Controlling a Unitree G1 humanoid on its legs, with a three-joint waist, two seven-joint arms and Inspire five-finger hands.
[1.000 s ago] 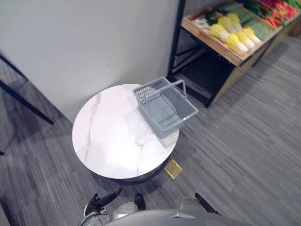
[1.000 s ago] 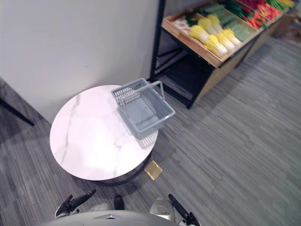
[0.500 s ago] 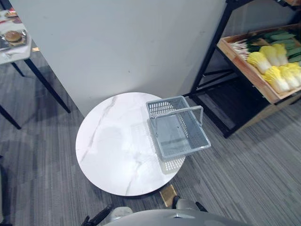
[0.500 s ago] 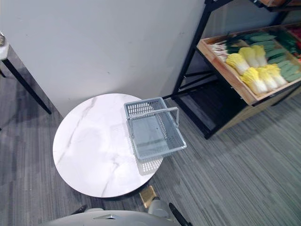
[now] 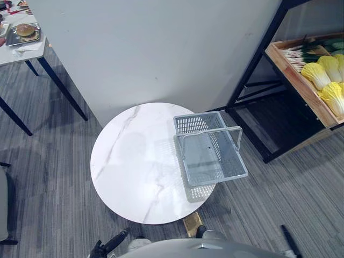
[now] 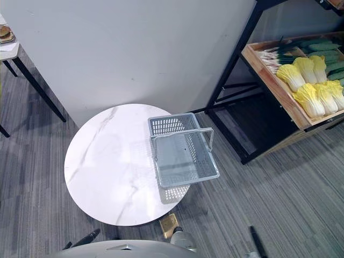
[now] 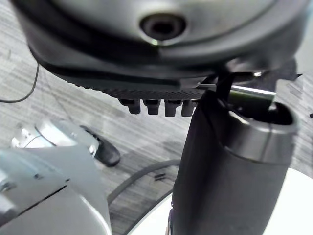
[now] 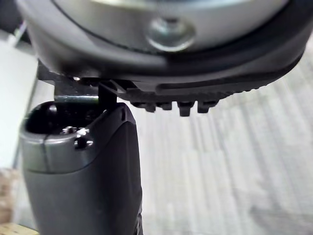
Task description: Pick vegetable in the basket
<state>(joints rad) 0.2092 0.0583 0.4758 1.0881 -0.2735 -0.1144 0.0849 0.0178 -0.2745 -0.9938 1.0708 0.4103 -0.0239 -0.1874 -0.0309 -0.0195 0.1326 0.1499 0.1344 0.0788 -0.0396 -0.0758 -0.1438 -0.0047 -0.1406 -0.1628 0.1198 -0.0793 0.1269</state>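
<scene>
A side table [image 5: 16,47] bearing a burger [image 5: 25,29] has slid into view at 10 o'clock as the robot's head camera swings. The whole scene has shifted with it, and nothing on the floor appears to have moved. At centre, the round marble table [image 5: 134,166] carries the grey basket [image 5: 196,122] at its 3 o'clock edge. It sits as before, handle upright, one end jutting past the rim, with nothing inside. At 2 o'clock, the wooden shelf crate [image 5: 301,86] of vegetables has drifted toward the frame's border, so the yellow-green cabbages [image 6: 291,76] and the green stalks beside them are partly cut off. The left hand [image 5: 112,243] hangs low at 7 o'clock and the right hand [image 5: 287,239] at 5 o'clock. Both have their fingers straight and loose, with nothing in their grasp. Both remain well apart from the shelf, so the pick seems not yet begun, and the robot likely needs to face the crate again. Most of each hand lies below the frame, and the far rows of produce are hard to make out.
</scene>
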